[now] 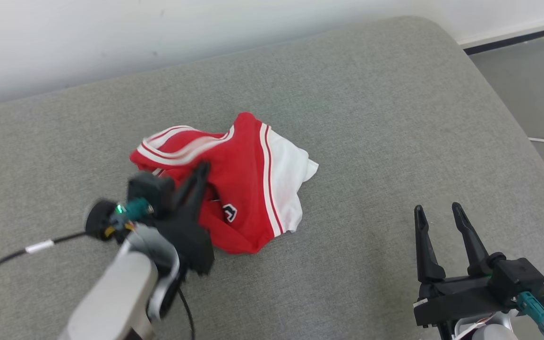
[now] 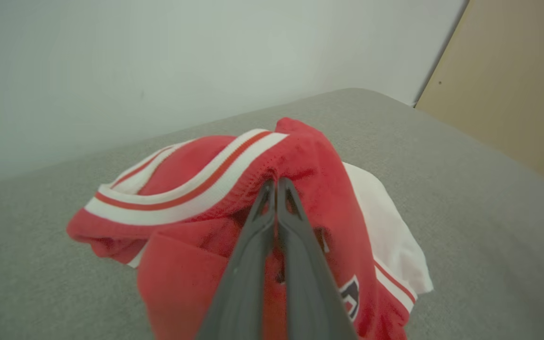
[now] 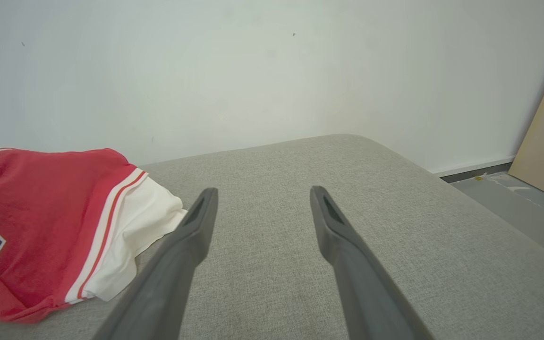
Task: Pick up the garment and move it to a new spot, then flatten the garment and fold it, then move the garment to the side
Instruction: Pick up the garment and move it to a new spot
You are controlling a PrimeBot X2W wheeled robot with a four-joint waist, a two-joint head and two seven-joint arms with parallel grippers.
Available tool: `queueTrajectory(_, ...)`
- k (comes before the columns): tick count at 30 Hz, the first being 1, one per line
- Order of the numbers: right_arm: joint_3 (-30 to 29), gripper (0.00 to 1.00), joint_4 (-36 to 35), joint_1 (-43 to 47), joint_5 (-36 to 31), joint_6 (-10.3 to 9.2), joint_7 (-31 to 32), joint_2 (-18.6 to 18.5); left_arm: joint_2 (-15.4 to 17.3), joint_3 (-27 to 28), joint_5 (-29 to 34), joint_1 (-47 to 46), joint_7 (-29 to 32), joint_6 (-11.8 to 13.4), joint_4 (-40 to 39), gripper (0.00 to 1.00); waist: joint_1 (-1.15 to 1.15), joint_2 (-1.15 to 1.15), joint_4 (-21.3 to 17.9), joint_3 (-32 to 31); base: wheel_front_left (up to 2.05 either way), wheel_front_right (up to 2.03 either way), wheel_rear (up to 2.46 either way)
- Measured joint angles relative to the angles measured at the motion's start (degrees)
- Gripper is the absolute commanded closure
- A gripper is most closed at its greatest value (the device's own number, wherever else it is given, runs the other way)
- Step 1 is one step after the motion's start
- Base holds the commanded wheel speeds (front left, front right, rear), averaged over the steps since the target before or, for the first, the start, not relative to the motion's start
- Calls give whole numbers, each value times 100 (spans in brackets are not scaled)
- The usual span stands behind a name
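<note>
1. Your left gripper (image 1: 200, 171) is clenched on the crumpled garment (image 1: 248, 189), which lies mid-way across the grey cushion (image 1: 371, 118).
2. Your right gripper (image 1: 439, 210) sits released, well apart on the garment's right, so the left is nearer.

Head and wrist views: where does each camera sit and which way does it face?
Head view: on the head, looking down at the garment on the cushion; left gripper, forearm and right gripper show.
Left wrist view: on that wrist, along shut fingers pinching the garment, toward the wall.
Right wrist view: on that wrist, along open fingers over cushion, toward the wall.
All share the garment.
</note>
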Motion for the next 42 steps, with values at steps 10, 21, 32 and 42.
queueTrajectory(10, -44, 0, -30, 29, -191, 0, 62, 2, -263, -113, 75, 158, -881, -132, 222, 0, 0, 0, 362, -227, 0, 0, 0)
queueTrajectory(21, -118, 0, -274, 294, -294, 0, 260, 3, 271, 386, 77, 731, -1160, 223, -580, 0, -1, 0, 1105, -657, 0, 0, 0)
queueTrajectory(32, -151, 0, -376, 554, -297, 0, 364, 2, 798, 1085, 147, 1937, -1232, 602, -1489, 0, -1, 0, 1675, -1039, 0, 0, 0)
queueTrajectory(42, -208, 0, -398, 675, -300, 0, 398, 2, 565, 2161, 430, 3156, -1232, 767, -2306, 0, -1, 0, 1908, -1182, 0, 0, 0)
